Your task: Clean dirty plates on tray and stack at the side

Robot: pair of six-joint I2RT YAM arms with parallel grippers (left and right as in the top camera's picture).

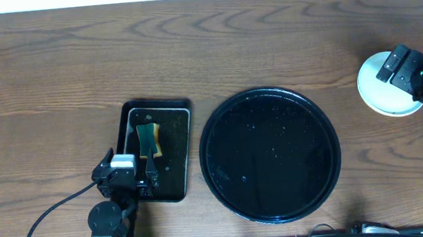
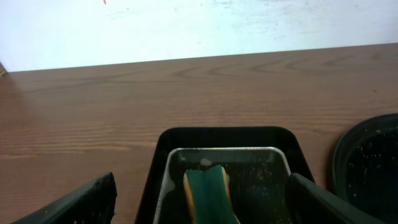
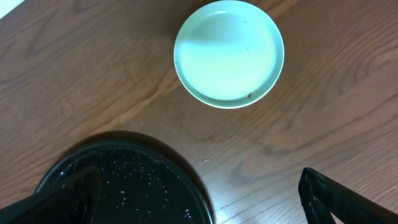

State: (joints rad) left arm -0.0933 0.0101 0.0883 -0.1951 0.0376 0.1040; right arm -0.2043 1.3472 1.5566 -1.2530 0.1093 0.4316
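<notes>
The round tray (image 1: 271, 155) sits on the wooden tabletop (image 1: 54, 71), its glossy black floor dotted with small pale specks. To the right of the round tray and a little further back, apart from its rim, lies a pale blue plate (image 3: 229, 53), resting flat on the wood. In the right wrist view its face looks mostly clean, with one small brown speck near the rim. Only this top face shows, so whether other plates lie beneath it cannot be told.

The right gripper (image 3: 199, 171) hangs over the wood between the round tray and the plate. Its jaws are spread wide and hold nothing. In the overhead view the arm covers the plate's right edge.

Just left of the round tray, not touching it, is a smaller black rectangular tray (image 1: 157, 150) with a green and yellow sponge (image 2: 210, 196) lying in it. The left gripper (image 2: 201, 177) sits at the near end of that rectangular tray. Its jaws are wide apart, one on each side of the sponge and clear of it.
</notes>
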